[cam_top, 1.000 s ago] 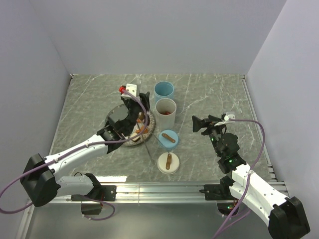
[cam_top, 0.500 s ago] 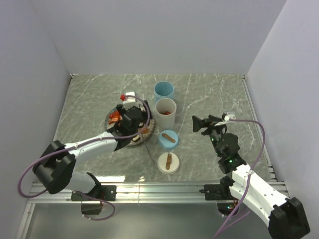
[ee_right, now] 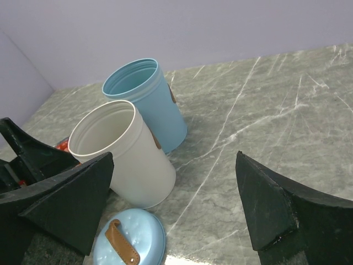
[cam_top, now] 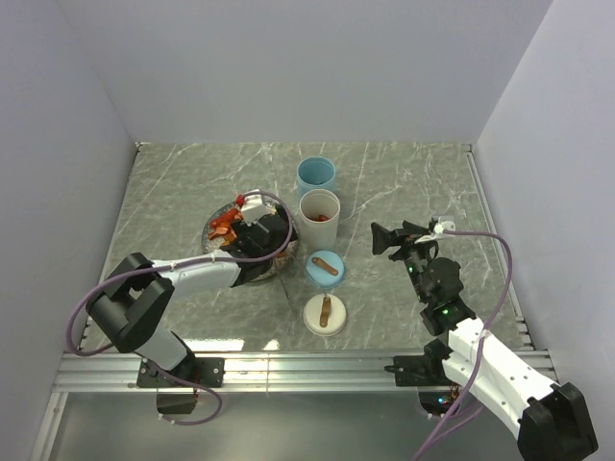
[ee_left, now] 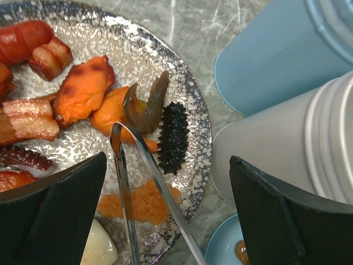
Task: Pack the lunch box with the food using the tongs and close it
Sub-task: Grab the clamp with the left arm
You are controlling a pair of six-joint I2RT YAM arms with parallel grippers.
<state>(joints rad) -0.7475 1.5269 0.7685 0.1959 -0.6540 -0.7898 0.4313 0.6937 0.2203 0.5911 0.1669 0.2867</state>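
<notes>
The tongs (ee_left: pixel 144 165) lie on the speckled plate (ee_left: pixel 138 44), their joined end at a brown curled piece (ee_left: pixel 148 105). My left gripper (ee_left: pixel 168 160) hovers open just above, one finger either side of the tongs without touching them. The food (ee_left: pixel 83 91) on the plate includes orange, red and black pieces (cam_top: pixel 226 223). The lunch box is two upright open cups, white (cam_top: pixel 319 219) and blue (cam_top: pixel 316 176), with something red inside the white one. My right gripper (cam_top: pixel 384 240) hangs open over the table to the right, empty, facing the white cup (ee_right: pixel 129 160).
A blue lid (cam_top: pixel 325 266) and a white lid (cam_top: pixel 325 315), each with a brown strap handle, lie on the marble table in front of the cups. The blue lid (ee_right: pixel 129 243) sits low in my right gripper's view. Walls close in on the left, back and right.
My left gripper has opened and come down to the tongs, which still rest on the plate. The left arm has swung round and settled lower over the plate. The right arm has not moved.
</notes>
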